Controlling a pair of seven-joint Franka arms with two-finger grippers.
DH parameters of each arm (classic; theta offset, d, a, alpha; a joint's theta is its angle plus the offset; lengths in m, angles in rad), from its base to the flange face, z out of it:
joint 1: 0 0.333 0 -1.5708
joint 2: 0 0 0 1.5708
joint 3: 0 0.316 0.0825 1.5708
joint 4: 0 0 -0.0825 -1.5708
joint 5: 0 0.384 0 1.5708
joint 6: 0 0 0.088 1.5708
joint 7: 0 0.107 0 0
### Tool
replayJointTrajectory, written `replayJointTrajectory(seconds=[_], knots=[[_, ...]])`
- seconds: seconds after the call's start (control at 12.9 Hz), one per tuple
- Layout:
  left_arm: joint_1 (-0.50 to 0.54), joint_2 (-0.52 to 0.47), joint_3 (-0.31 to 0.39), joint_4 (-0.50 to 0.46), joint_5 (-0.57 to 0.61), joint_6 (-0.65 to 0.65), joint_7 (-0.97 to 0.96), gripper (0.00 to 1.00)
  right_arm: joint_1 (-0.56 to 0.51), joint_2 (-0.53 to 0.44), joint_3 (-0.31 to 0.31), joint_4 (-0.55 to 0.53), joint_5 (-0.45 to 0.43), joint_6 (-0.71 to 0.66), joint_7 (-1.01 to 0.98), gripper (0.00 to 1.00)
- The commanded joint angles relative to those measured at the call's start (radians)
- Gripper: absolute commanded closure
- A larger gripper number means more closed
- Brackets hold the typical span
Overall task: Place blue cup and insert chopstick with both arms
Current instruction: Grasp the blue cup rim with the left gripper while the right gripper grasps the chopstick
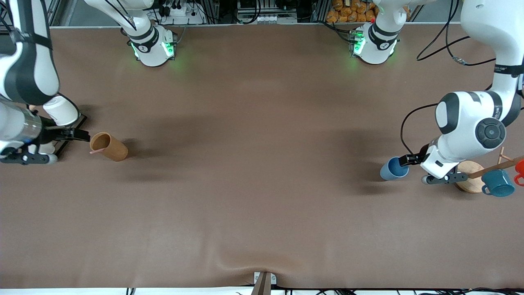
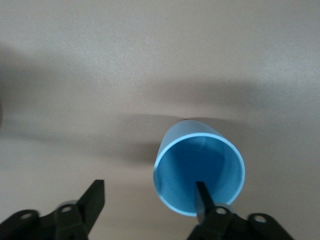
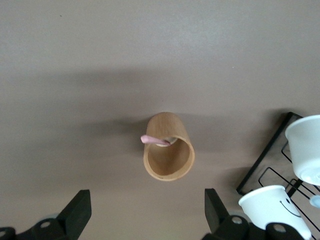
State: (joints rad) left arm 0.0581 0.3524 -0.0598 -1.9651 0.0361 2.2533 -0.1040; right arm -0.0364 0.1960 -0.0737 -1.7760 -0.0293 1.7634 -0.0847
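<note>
The blue cup (image 1: 394, 168) stood on the brown table cover (image 1: 262, 196) toward the left arm's end of the table, mouth up. The left gripper (image 1: 409, 159) was spread wide at it: in the left wrist view one finger (image 2: 205, 200) was above the blue cup's opening at its rim, the other finger (image 2: 94, 200) stood well apart outside, and the cup wall was not pinched. Just beside that gripper, toward the table end, stood a round wooden rack base (image 1: 470, 177) with a teal mug (image 1: 497, 183) and a red mug (image 1: 520, 170) hanging on its dowels. Toward the right arm's end the brown cylinder (image 1: 109, 146) stood on the cover with the chopstick (image 1: 96, 151) in it, one pink end leaning out over the rim (image 3: 155, 140). The right gripper (image 1: 77, 135) was spread, holding nothing, well above and off to the side of the brown cylinder (image 3: 169, 152) and not touching it. A black wire rack (image 3: 265, 172) with white cups (image 3: 270, 207) stood under the right arm, at that table end. The cover was plain brown cloth with a small pucker at the near edge; cables and green-lit arm bases (image 1: 153, 47) lined the far edge.
</note>
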Motion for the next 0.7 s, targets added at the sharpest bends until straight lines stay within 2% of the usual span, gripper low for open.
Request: replayJointTrajectory(seconds=[0.0, 0.08, 0.15, 0.31, 0.39, 0.46, 0.62], knots=[[0.000, 0.020, -0.002, -0.015, -0.002, 0.052, 0.000, 0.32, 0.003, 0.034, 0.000, 0.006, -0.014, 0.040, -0.006, 0.00], [0.000, 0.028, -0.002, -0.017, -0.004, 0.075, 0.000, 0.33, 0.003, 0.048, 0.000, 0.007, -0.014, 0.053, -0.006, 0.00], [-0.001, 0.039, -0.002, -0.017, -0.004, 0.086, 0.000, 0.39, 0.003, 0.059, 0.000, 0.009, -0.014, 0.059, -0.006, 0.00], [0.000, 0.051, -0.002, -0.017, -0.004, 0.103, 0.001, 0.66, 0.003, 0.082, 0.000, 0.009, -0.014, 0.073, -0.006, 0.00], [0.000, 0.051, -0.002, -0.017, -0.004, 0.103, 0.004, 0.87, 0.003, 0.092, 0.000, 0.009, -0.014, 0.073, -0.006, 0.00], [-0.004, 0.051, -0.002, -0.017, -0.004, 0.103, 0.004, 1.00, 0.003, 0.102, 0.000, 0.009, -0.014, 0.074, -0.006, 0.00], [-0.009, 0.042, -0.009, -0.017, -0.002, 0.098, 0.010, 1.00, 0.001, 0.125, 0.000, 0.007, -0.014, 0.073, -0.006, 0.00]])
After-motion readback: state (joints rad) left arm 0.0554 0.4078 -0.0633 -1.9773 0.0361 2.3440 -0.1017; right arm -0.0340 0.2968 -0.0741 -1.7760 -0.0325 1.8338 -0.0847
